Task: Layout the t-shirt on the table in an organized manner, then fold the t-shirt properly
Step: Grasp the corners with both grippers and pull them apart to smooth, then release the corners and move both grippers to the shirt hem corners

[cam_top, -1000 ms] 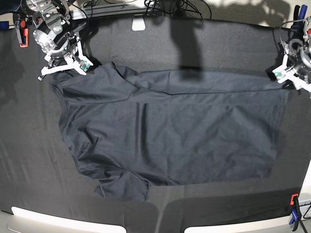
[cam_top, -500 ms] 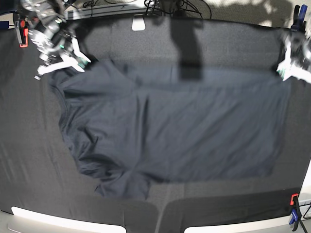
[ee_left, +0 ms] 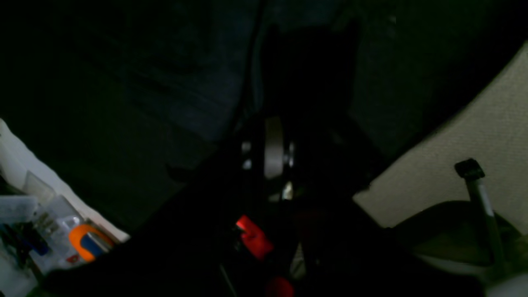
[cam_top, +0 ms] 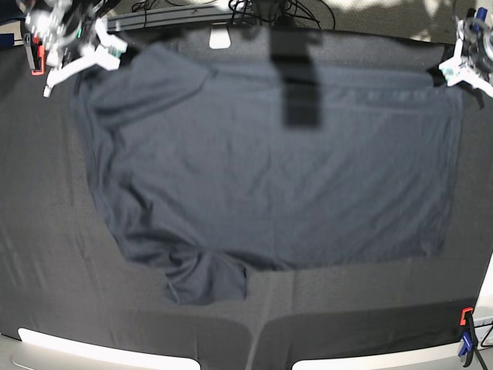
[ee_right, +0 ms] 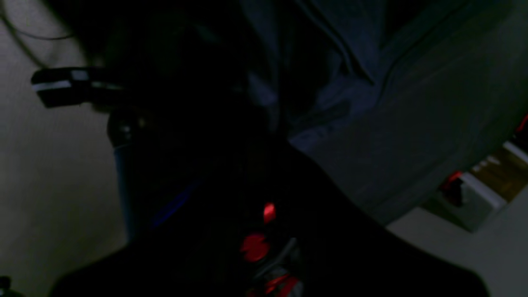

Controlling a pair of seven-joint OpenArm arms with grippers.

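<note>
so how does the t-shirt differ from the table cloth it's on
The t-shirt has a bluish-grey sheen; the table is flat matte black. The t-shirt is lifted along its far edge, held at both far corners by the right gripper and left gripper, while the table cloth lies flat. The t-shirt's near sleeve is bunched; the table shows only straight crease lines. Both are dark fabric.
</note>
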